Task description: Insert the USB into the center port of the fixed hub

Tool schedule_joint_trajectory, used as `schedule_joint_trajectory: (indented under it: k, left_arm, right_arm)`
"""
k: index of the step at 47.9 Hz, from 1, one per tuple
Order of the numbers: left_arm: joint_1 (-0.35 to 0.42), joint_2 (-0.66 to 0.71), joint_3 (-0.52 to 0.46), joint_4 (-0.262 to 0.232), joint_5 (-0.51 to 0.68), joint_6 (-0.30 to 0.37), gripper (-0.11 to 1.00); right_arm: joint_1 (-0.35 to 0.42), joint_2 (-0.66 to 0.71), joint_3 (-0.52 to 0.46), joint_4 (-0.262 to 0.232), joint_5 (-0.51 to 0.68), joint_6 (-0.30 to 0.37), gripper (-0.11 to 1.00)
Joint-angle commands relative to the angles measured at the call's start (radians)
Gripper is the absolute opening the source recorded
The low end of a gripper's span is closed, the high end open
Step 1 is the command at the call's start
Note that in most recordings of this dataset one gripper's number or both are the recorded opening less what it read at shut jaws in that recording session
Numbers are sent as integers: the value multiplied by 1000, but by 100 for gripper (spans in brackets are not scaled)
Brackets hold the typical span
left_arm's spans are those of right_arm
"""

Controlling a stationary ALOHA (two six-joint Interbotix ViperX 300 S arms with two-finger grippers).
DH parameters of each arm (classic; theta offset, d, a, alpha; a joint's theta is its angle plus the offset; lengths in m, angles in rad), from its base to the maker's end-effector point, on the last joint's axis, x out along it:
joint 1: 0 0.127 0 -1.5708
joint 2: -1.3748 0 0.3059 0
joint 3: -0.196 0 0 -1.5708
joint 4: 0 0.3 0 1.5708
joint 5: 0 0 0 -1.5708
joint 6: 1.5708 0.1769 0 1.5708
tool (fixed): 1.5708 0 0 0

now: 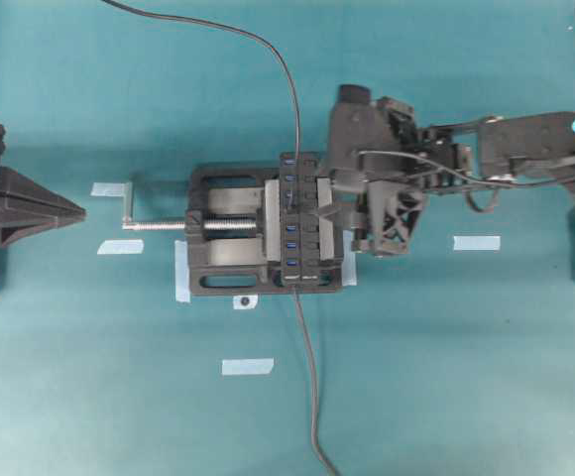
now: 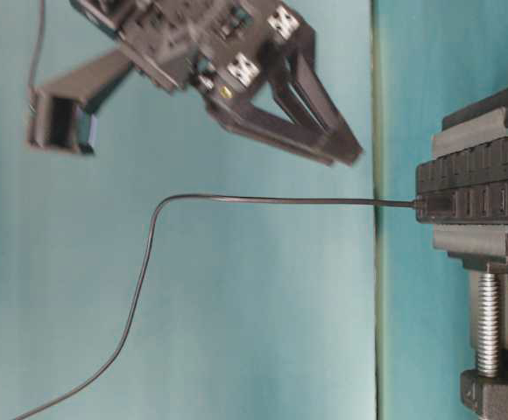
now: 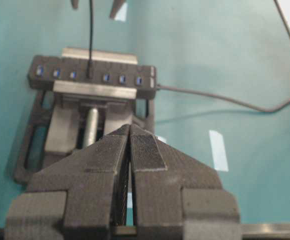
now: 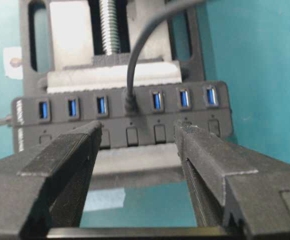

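1. My right gripper (image 1: 319,210) hangs just right of the vise, its two ribbed black fingers (image 4: 212,165) spread wide with nothing between them; in my right wrist view they frame the hub's middle.
2. My left gripper (image 3: 130,137) sits well apart at the scene's left edge, its textured pads pressed together and holding nothing.
3. The USB (image 4: 129,102), a small black plug, stands seated in the center port (image 4: 129,108) of the fixed hub (image 4: 120,117). Its long axis runs straight up out of the hub's face, and its thin dark cable (image 1: 289,79) curves away toward the far side of the table.
4. The hub is a long narrow black plastic strip, its long axis running near to far, with blue rectangular slots in a row and square black buttons alongside.
5. A black vise (image 1: 223,233) with pale metal jaw faces and a threaded silver screw (image 1: 159,225) clamps the hub on a teal mat (image 1: 446,377).
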Motion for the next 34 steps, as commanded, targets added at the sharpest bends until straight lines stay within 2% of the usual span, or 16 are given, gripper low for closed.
schedule_joint_trajectory:
  k: [1, 34]
  left_arm:
    - [0, 5, -18, 2, -3, -2, 0]
    - [-2, 9, -23, 2, -3, -2, 0]
  right_arm:
    - [0, -46, 3, -5, -15, 8, 71]
    - [-6, -107, 67, -3, -69, 8, 72]
